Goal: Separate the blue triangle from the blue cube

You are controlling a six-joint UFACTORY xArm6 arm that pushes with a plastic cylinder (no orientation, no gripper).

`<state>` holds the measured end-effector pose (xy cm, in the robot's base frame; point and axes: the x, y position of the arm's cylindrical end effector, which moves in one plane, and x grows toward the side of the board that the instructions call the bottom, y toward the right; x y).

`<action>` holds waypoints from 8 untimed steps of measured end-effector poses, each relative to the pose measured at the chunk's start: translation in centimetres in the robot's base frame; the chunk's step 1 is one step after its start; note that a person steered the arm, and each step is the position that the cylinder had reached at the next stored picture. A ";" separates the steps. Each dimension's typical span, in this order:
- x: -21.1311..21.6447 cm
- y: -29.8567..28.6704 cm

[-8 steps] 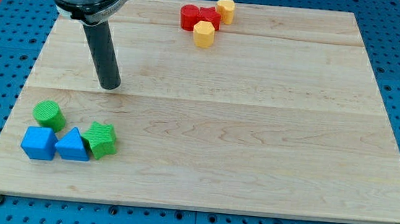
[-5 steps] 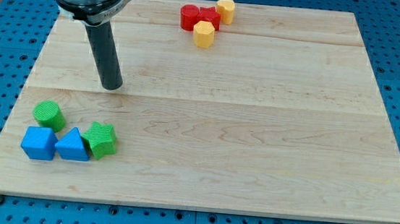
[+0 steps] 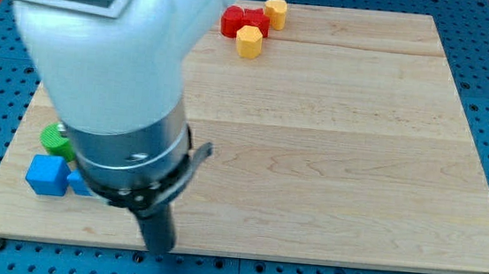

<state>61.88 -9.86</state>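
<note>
My tip (image 3: 157, 248) sits at the near edge of the tabletop (image 3: 331, 162) — right of the blue cube (image 3: 46, 175). The arm hides most of the blue triangle (image 3: 75, 184) touching that cube. There are no fingers, only the rod. A green cylinder (image 3: 53, 139) sits just beyond.

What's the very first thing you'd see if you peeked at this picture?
The big white and silver robot arm fills the view's left, its dark rod ending at my tip near the wooden board's bottom edge. It hides part of the blocks behind it; a blue cube peeks out at its left.
</note>
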 end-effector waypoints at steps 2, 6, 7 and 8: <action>-1.7 -20.3; -7.6 -7.1; -6.7 -12.3; -2.9 -7.9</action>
